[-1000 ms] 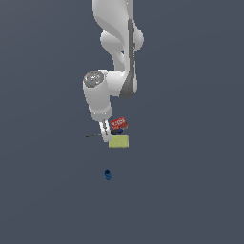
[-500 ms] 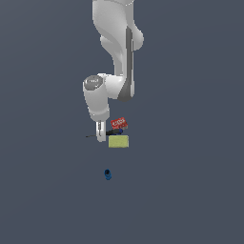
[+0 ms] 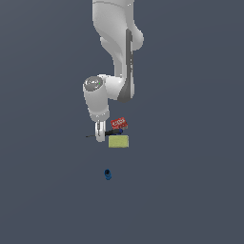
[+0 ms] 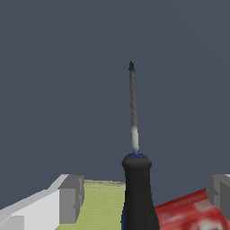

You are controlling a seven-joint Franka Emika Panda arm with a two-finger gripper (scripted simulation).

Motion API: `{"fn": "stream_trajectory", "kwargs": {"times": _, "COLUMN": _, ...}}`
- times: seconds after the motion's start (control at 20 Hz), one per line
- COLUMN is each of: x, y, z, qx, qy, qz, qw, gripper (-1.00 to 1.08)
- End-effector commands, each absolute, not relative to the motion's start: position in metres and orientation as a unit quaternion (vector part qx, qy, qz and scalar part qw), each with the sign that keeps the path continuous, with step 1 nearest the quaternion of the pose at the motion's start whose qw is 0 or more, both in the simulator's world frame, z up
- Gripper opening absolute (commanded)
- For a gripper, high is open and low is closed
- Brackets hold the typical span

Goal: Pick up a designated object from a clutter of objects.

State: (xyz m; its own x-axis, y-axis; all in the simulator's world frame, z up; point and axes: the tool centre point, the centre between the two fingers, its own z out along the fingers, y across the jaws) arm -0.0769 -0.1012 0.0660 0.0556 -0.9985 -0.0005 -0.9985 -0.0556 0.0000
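I'm at the pre-grasp step: the gripper (image 4: 141, 193) is down over the clutter with its jaws spread wide, and the screwdriver (image 4: 137, 188) sits between the two fingertips (image 4: 71, 197), neither one touching the handle in the wrist view. So it's released, holding nothing. The screwdriver lies flat on the dark floor (image 3: 190, 190), thin shaft pointing away from the handle and toward the exterior view's left, its handle wedged between the red box (image 3: 118, 123) and the yellow-green block (image 3: 118, 141), both just beside it. The small blue cylinder (image 3: 107, 174) is well apart, no concern. Next, I judge, I need to drop slightly if not already at handle height, keep centred on the handle, and close without clipping the red box (image 4: 188, 213) or block (image 4: 101, 204), then lift straight up.
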Motion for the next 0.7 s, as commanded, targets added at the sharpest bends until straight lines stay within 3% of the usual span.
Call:
{"fn": "stream_trajectory", "kwargs": {"times": 0.0, "x": -0.077, "y": -0.101, "z": 0.062, "qx": -0.726, "qy": 0.687, "qz": 0.000, "qw": 0.000, "gripper": 1.00}}
{"fn": "stream_trajectory", "kwargs": {"times": 0.65, "x": -0.078, "y": -0.101, "z": 0.020, "qx": -0.725, "qy": 0.689, "qz": 0.000, "qw": 0.000, "gripper": 1.00}}
